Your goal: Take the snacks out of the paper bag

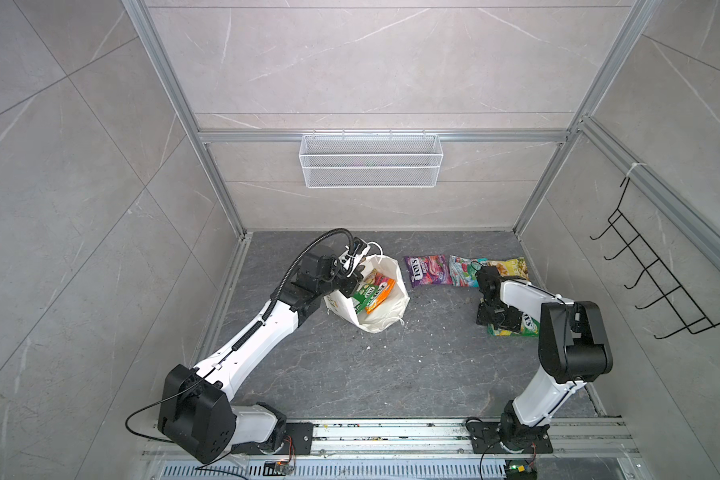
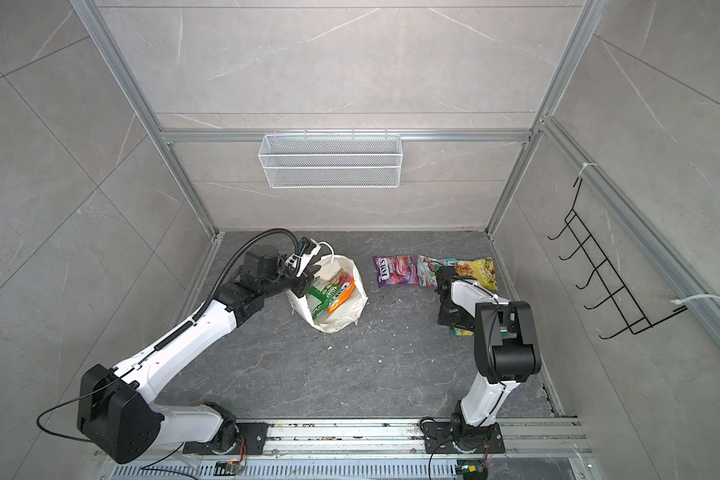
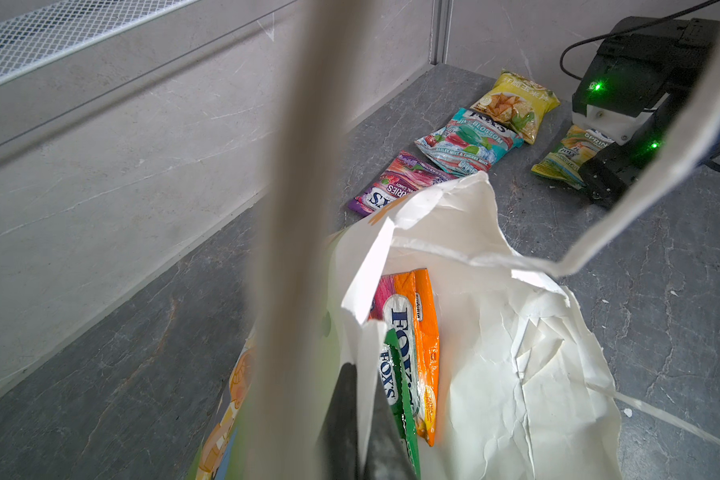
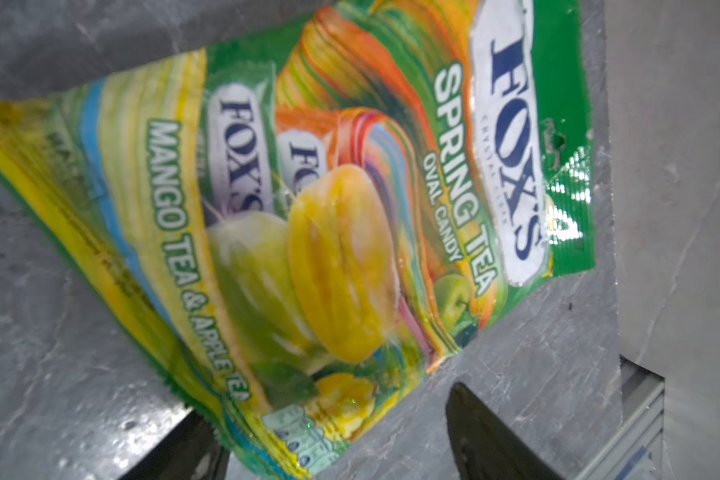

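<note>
White arm links (image 1: 267,328), black joint housings (image 1: 192,411), ribbed black cable (image 1: 333,232), green lights (image 3: 597,86)

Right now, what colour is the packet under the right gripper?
The packet is green and yellow with orange swirls; the right wrist view shows it best.

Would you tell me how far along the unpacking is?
Done: purple packet, teal packet, chip bag and yellow-green packet are out. In hand: right gripper, jaws open, over the last; left gripper pinches the paper bag rim. Left: at least green packet and orange packet inside.
</note>
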`<move>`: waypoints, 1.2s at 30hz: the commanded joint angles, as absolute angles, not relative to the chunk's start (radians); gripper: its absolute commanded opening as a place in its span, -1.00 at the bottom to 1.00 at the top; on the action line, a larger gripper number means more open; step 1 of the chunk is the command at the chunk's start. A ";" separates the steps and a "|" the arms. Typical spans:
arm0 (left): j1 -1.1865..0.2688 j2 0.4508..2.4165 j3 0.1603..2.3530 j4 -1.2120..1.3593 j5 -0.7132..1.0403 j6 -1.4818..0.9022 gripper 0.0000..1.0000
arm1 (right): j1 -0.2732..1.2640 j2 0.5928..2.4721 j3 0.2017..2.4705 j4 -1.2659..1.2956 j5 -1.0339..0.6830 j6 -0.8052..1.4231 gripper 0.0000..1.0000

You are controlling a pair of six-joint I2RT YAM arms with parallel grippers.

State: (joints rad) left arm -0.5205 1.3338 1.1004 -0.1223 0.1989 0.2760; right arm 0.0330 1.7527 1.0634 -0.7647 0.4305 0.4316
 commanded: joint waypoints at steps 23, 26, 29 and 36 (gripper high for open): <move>-0.518 1.394 1.137 -0.006 0.269 0.230 -1.00 | 0.495 1.218 1.074 -0.345 0.031 0.337 -0.50; -0.518 1.406 1.141 -0.004 0.265 0.230 -1.00 | 0.566 1.251 1.111 -0.326 0.036 0.330 -0.54; -0.519 1.420 1.151 -0.007 0.269 0.230 -1.00 | 0.633 1.288 1.133 -0.285 -0.015 0.337 -0.64; -0.518 1.427 1.157 -0.003 0.273 0.229 -1.00 | 0.755 1.363 1.160 -0.247 -0.012 0.353 -0.73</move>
State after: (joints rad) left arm -0.5213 1.4273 1.1145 -0.0502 0.2470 0.2420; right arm 0.7368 1.3491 1.1370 -0.2794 -0.0162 0.3435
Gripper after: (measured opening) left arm 0.047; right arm 0.134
